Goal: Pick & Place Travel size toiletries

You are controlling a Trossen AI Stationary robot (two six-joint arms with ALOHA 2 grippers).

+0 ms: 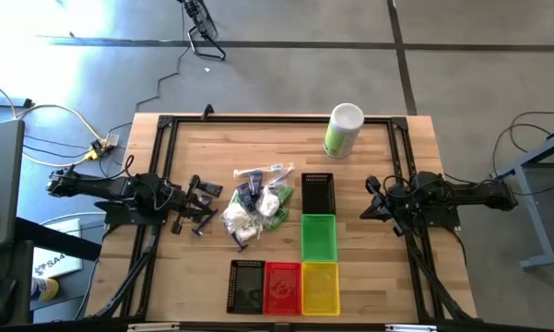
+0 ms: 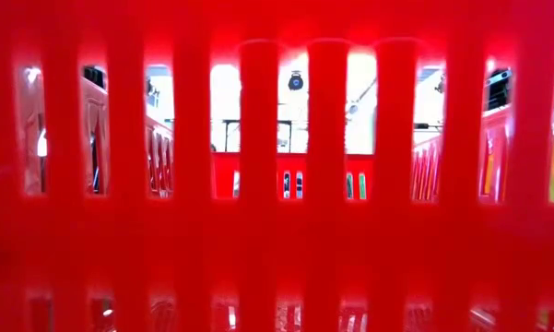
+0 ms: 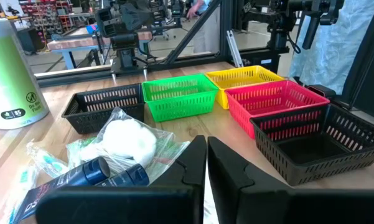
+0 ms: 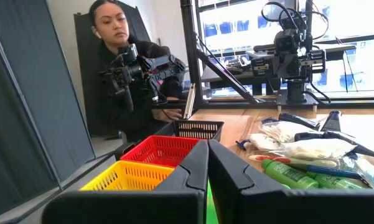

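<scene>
The travel size toiletries [image 1: 256,207] lie in a loose pile on the wooden table's middle, between my two arms. In the left wrist view the pile shows a white crinkly pouch [image 3: 128,140], dark blue tubes [image 3: 94,174] and clear-wrapped sticks [image 3: 43,163]. The right wrist view shows small green bottles [image 4: 294,175] and a white pouch [image 4: 316,149]. My left gripper [image 1: 207,207] [image 3: 206,168] is shut, level, just left of the pile. My right gripper [image 1: 369,207] [image 4: 207,167] is shut, level, right of the baskets. Neither touches anything.
A tall green-and-white canister [image 1: 343,130] stands at the far side. A black basket [image 1: 318,194] and a green one [image 1: 319,237] sit right of the pile. Black [image 1: 248,286], red [image 1: 282,286] and yellow [image 1: 320,287] baskets line the near edge. The red basket's wall [image 2: 277,138] fills the low view. A person [image 4: 126,62] is at the table's near side.
</scene>
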